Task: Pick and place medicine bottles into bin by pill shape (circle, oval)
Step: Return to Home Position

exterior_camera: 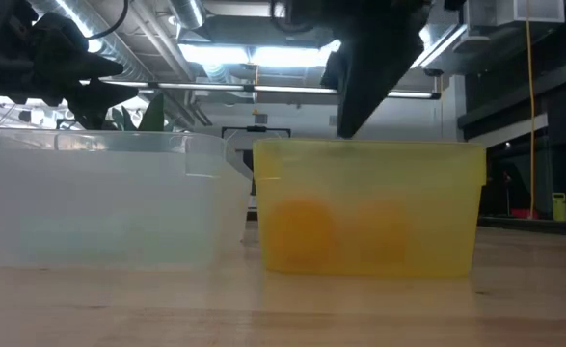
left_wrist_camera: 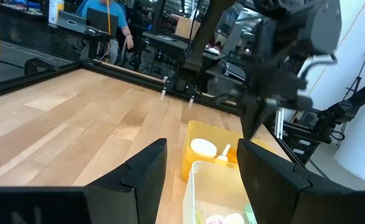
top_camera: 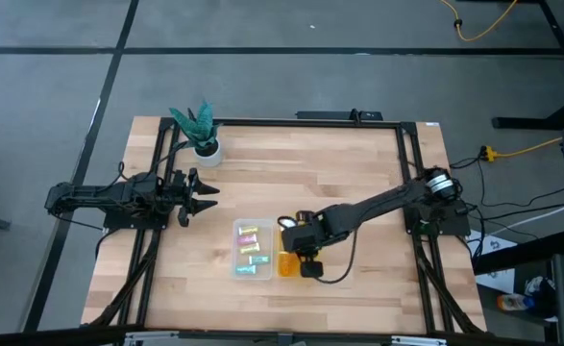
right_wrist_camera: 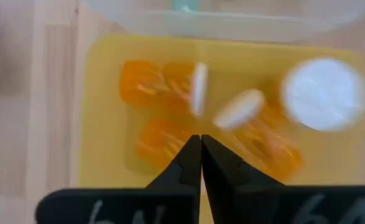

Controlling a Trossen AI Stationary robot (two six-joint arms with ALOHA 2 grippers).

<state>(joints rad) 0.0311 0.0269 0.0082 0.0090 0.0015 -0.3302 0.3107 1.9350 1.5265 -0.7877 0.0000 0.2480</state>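
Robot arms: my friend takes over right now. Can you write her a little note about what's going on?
Left gripper: open, empty, waiting at the table's left side near the plant.
Right gripper: shut, empty, right above the yellow bin.
Orange bottles: lying in the yellow bin.
Pastel vials: in the clear bin.
Done: no bottle shows outside the bins.
Left: probably just pulling the right arm back.

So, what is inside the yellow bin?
Orange bottles with white caps are inside the yellow bin. The right gripper, shut above them, covers part, so their number is unclear.
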